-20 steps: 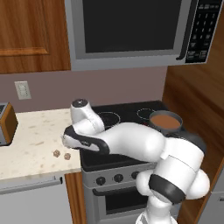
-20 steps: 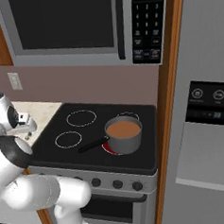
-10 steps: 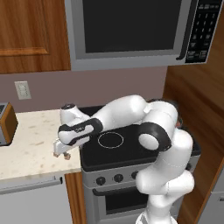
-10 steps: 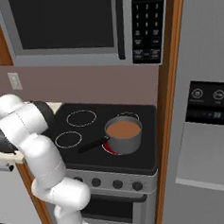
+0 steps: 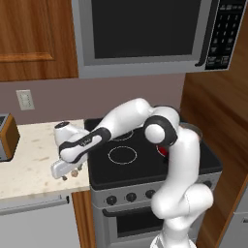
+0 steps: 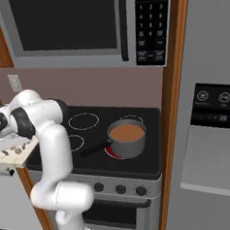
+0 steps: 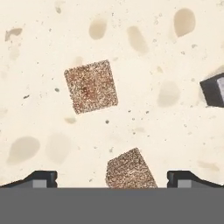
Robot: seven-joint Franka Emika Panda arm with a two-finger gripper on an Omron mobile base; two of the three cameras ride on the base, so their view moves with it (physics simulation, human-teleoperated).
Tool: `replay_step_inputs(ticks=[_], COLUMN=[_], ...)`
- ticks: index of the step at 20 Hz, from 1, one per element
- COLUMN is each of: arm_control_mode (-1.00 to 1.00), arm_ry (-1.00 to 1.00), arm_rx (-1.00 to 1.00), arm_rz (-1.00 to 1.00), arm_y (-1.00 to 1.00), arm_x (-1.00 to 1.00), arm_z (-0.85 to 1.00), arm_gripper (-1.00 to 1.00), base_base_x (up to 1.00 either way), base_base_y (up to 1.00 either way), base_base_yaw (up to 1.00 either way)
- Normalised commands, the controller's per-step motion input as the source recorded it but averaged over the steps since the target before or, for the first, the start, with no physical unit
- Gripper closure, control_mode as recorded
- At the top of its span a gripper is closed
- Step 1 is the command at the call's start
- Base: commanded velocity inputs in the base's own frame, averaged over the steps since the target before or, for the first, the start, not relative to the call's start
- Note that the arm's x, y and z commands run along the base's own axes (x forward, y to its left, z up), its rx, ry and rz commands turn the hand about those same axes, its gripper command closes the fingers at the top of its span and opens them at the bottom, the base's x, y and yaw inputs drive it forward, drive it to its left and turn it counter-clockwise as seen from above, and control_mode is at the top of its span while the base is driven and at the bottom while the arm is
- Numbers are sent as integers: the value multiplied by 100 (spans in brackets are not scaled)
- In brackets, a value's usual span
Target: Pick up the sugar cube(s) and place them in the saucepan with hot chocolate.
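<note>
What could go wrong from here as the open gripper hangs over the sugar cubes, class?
1. The nearer brown cube lies off-centre between the fingertips and turned at an angle, so closing might push it aside rather than pinch it.
2. The second brown cube sits close by and could get knocked.
3. The saucepan stands across the stove; such a tiny cube might slip out during the carry.

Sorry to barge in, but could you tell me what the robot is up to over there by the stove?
The white arm is reaching down over the beige countertop left of the stove, its claw open and hovering just above the sugar cubes. In the hand view, one brown speckled cube lies between the fingertips and another lies farther off; nothing is gripped yet. The saucepan of hot chocolate waits on a front burner, with no cube visible in it.
</note>
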Motion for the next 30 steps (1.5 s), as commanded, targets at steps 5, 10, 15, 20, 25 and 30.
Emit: replay_step_inputs(ticks=[5,10,15,20,25,30], arm_control_mode=[-100,-100,-100,-100,-100,-100], arm_ry=[0,0,0,0,0,0], arm_rx=[-4,-4,0,0,0,0], arm_rz=[0,-2,-2,-3,-1,0], arm_y=[0,0,-27,-45,-27,0], arm_x=[10,6,-3,-8,-2,0], arm_z=[-20,-32,-28,-11,-15,-20], arm_gripper=[-100,-100,-100,-100,-100,-100], base_base_x=[0,0,0,0,0,0], base_base_y=[0,0,0,0,0,0], base_base_yaw=[0,0,0,0,0,0])
